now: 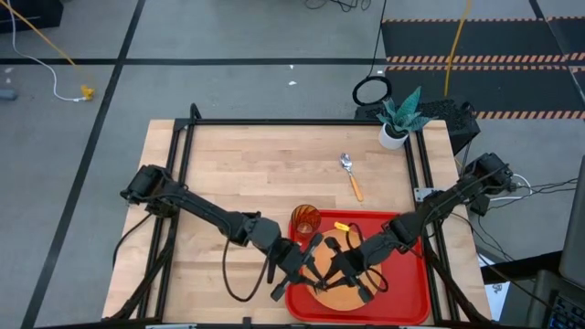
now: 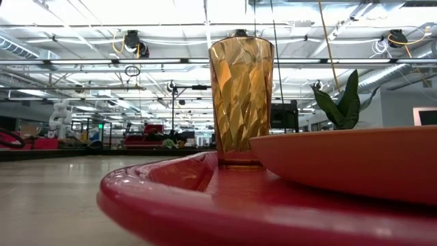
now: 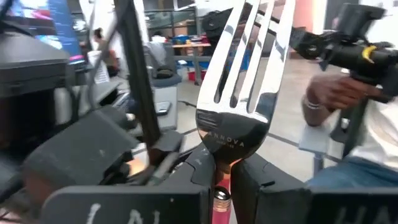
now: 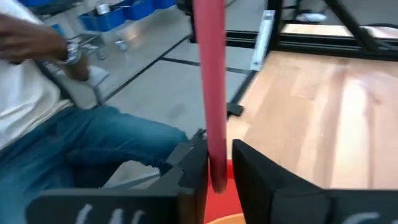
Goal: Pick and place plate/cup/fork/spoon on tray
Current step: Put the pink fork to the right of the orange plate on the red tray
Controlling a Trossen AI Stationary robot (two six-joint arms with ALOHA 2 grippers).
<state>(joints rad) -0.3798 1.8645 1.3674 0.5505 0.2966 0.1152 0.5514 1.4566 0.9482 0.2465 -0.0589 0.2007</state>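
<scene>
The left gripper pinches the fork below the upward tines, right gripper opening around the handle's end, above the plate.

Two slim black jointed arms, the left arm and the right arm, trail looping black cables, each ending in a gripper of two blocky matte-black fingers with faint white lettering on the housing.

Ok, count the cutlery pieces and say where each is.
2. The spoon lies on the table beyond the tray; the fork is held over the tray by the left gripper, handle end at the right gripper.
</scene>
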